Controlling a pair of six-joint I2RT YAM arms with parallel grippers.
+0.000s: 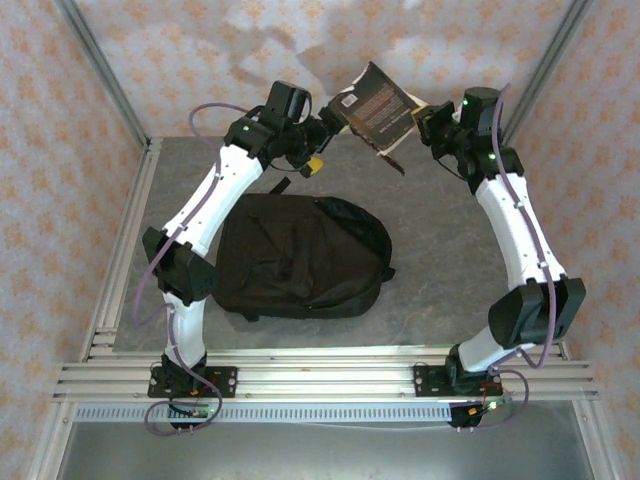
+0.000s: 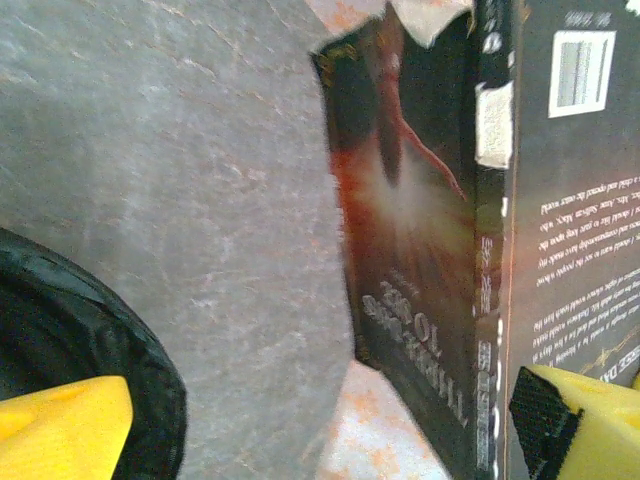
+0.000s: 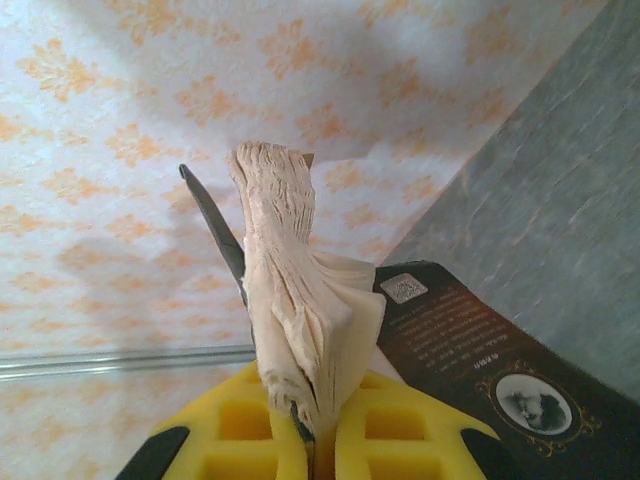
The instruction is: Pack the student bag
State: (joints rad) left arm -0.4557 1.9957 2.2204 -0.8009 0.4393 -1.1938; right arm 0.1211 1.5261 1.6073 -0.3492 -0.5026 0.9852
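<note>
Top external: one student bag (image 1: 300, 262), seemingly one book (image 1: 377, 103) clamped by right pincer (image 1: 422, 122); left pincer (image 1: 327, 138) released.

Grey table (image 1: 450, 250), black student bag (image 1: 300, 255) lying flat near its middle, seemingly open at its right end

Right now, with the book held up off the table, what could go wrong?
The right gripper pinches the book by its fanned page edge; it may slip or tear. The open left gripper straddles the spine and could knock it. The student bag lies flat, its opening visible at the right end.
</note>
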